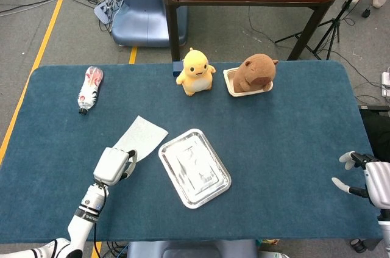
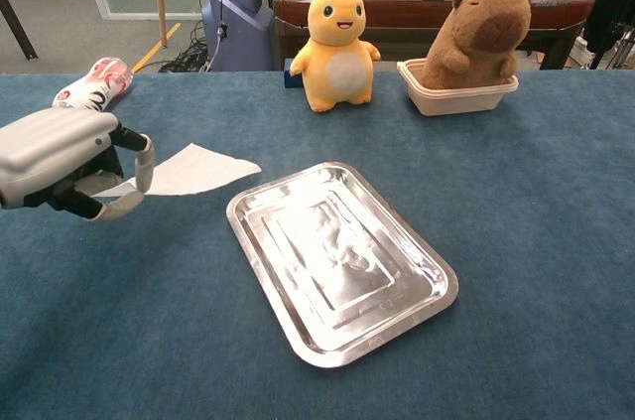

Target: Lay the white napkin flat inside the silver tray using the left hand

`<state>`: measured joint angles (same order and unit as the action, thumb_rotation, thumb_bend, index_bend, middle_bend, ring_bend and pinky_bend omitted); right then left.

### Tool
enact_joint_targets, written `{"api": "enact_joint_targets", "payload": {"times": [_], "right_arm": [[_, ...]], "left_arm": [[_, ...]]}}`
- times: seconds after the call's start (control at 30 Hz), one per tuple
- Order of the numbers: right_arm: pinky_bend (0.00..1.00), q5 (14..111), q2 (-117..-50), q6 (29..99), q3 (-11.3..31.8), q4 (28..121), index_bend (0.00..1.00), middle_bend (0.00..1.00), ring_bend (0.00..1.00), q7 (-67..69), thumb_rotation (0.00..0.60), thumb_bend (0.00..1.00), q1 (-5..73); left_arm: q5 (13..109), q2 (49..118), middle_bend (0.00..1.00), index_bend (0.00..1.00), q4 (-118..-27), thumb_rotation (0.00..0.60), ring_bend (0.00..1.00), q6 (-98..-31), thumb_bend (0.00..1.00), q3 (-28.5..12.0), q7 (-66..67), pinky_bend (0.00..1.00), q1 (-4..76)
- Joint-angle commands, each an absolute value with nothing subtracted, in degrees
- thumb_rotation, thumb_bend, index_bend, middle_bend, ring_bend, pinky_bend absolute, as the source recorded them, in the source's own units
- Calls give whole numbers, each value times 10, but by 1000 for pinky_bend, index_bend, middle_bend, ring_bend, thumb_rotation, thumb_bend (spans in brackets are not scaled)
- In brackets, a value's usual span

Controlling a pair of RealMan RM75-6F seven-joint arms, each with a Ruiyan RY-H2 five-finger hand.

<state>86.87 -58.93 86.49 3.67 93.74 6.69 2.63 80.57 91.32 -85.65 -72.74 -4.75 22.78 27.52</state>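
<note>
Napkin (image 1: 142,139) is hanging lifted off the table (image 1: 292,124), left of centre, one corner pinched in the left hand (image 1: 112,164), far edge pointing toward the tray (image 1: 194,167). Tray is sitting centre frame, just right of the napkin, holding nothing but reflections. Upper centre, a beige tub (image 1: 250,85) is holding a brown capybara plush (image 1: 256,70); a yellow plush (image 1: 195,72) is standing just left of it. A bottle (image 1: 90,89) is lying at upper left, well apart. Right hand (image 1: 365,180) is hovering at the lower right edge, fingers spread, grasping nothing. Nothing is lying between napkin and tray.
</note>
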Motion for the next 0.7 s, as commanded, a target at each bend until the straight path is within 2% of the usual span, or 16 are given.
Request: {"api": "enact_joint_targets", "payload": {"times": [0.03,0.43,0.7], "right_arm": [[698,869,-589,865,37,937,474,580,499,67,600,12,26],[698,868,-589,863,37,937,474,580,499,67,600,12,26],[698,866,-588,865,38,937,474,580,499,69,600,12,26]], "left_arm": [[812,912,1000,705,-871,600,996,-737,450,-47,235,1000,272],[844,908,1000,708,-900,600,997,-755,457,-36,244,1000,263],[842,922,1000,711,-922,600,997,-772,462,-29,305,1000,248]]}}
